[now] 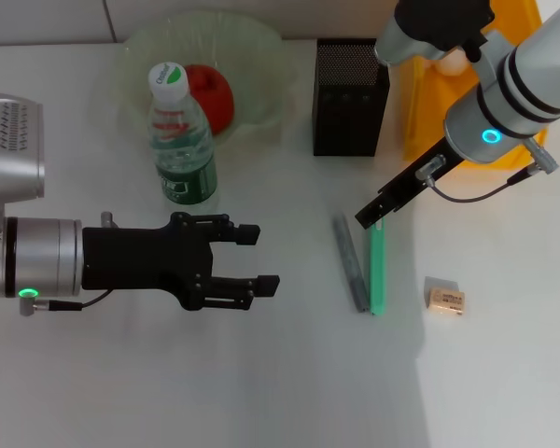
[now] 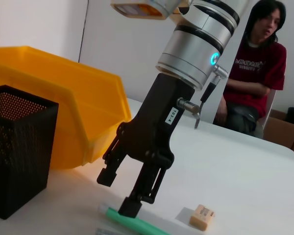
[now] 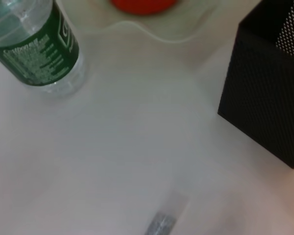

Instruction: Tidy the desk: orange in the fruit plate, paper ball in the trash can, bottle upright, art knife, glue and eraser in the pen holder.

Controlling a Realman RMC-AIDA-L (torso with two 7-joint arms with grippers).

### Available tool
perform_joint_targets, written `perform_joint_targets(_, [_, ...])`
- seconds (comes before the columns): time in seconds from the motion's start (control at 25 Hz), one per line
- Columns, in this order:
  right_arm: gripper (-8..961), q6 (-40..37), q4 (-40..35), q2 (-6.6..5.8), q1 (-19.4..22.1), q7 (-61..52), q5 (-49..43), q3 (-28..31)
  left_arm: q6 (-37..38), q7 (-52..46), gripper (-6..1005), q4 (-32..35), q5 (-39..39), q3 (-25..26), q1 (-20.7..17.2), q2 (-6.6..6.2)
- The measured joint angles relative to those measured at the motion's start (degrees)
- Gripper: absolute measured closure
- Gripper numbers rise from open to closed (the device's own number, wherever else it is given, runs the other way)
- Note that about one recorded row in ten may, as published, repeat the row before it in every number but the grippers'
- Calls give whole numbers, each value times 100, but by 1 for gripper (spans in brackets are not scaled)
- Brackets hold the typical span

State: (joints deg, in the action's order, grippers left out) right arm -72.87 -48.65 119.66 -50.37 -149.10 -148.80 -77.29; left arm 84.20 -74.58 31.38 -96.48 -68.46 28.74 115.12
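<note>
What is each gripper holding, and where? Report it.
Nothing is held yet. The right gripper is open, fingers straddling the far end of the green stick on the desk. The left gripper is open and empty.

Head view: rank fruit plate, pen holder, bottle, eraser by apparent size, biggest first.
1. fruit plate
2. pen holder and bottle: they look about alike, and the bottle stands upright toward the camera, so no ranking between them.
3. eraser, clearly smallest.
</note>
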Motion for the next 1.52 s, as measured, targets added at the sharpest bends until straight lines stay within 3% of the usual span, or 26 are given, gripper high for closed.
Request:
perform_joint_targets(0.32, [239,326,210,5,-31,-150,140,-492,-80,6,228,-1,6,18,-5,35])
perform_joint_targets(0.6, [254,470,308,5,-34,-167,142,-526,-152,12,228,-8,3,17,4,68])
perform_joint_targets(0.8, [472,553,454,4,-78,-170,141,-530,-180,14,228,-9,-1,17,27,100])
perform_joint_targets(1.12, [696,562,479,4,-88,-174,142,-533,-251,18,228,0,-3,17,39,120])
perform_joint_targets(1.36, [789,536,424,4,-56,-181,191,-517,-298,21,228,0,-3,17,22,136])
perform_joint_targets(1.52, [787,520,268,4,27,-181,243,-492,-300,23,228,0,-2,17,1,136])
